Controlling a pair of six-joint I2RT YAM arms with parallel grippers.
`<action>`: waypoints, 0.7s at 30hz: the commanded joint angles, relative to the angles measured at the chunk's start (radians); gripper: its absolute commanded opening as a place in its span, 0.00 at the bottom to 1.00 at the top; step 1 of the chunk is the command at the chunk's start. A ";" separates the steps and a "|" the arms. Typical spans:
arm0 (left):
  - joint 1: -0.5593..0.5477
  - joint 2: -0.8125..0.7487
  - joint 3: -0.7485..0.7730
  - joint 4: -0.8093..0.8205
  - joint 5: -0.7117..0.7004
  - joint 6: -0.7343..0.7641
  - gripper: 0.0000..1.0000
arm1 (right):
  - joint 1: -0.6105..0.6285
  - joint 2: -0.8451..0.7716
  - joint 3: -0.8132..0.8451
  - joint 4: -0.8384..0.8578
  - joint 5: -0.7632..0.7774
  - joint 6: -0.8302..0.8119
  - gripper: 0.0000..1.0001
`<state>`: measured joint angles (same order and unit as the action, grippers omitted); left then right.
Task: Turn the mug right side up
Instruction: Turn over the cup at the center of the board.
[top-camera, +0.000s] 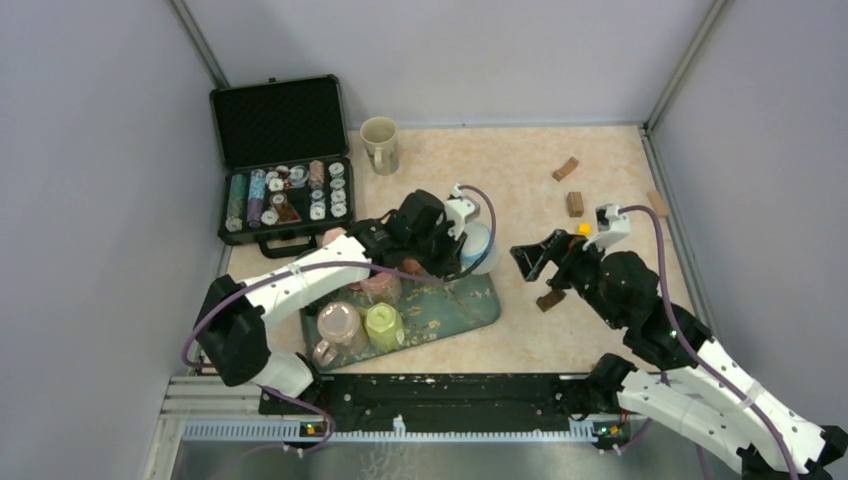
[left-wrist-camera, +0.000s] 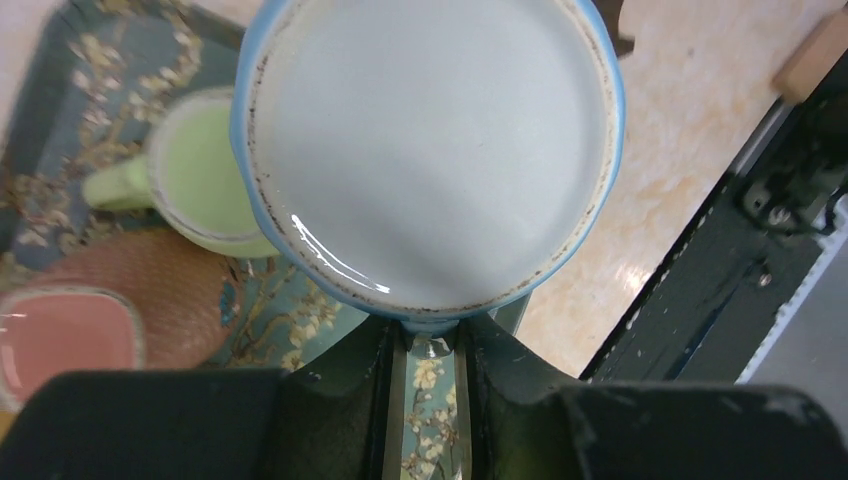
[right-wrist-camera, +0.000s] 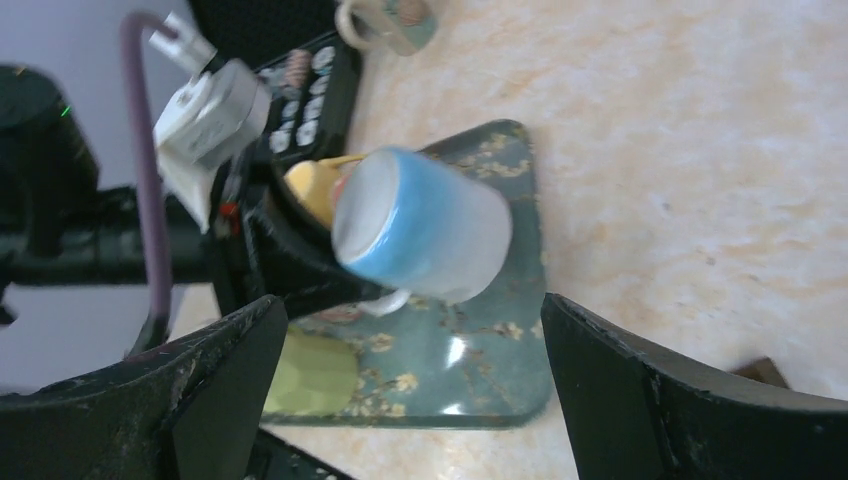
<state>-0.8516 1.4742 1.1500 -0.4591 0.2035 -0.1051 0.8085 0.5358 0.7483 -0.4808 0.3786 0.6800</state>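
Observation:
A blue-and-white mug (top-camera: 479, 246) hangs tilted on its side above the right end of the floral tray (top-camera: 462, 306). My left gripper (top-camera: 455, 243) is shut on its handle; in the left wrist view the fingers (left-wrist-camera: 385, 352) pinch the handle under the mug's round, blue-rimmed end (left-wrist-camera: 430, 150). I cannot tell whether that end is the mouth or the base. My right gripper (top-camera: 527, 262) is open and empty just right of the mug. In the right wrist view the mug (right-wrist-camera: 425, 225) lies ahead of my wide-open right gripper (right-wrist-camera: 410, 305), above the tray (right-wrist-camera: 500, 335).
On the tray stand a green mug (top-camera: 384, 325) and two pink ones (top-camera: 338, 325), upside down. A cream mug (top-camera: 381, 143) stands upright at the back. An open case of poker chips (top-camera: 285, 160) is back left. Wooden blocks (top-camera: 575, 203) lie scattered on the right.

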 joint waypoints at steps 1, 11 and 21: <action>0.102 -0.075 0.124 0.180 0.139 -0.059 0.00 | 0.000 0.052 0.018 0.229 -0.247 -0.043 0.99; 0.262 -0.066 0.240 0.279 0.268 -0.110 0.00 | -0.145 0.302 0.036 0.574 -0.651 0.011 0.99; 0.339 -0.039 0.275 0.523 0.494 -0.333 0.00 | -0.317 0.495 0.021 1.008 -0.931 0.207 0.96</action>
<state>-0.5323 1.4620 1.3617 -0.2085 0.5465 -0.3172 0.5388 0.9977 0.7532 0.2485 -0.4141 0.7876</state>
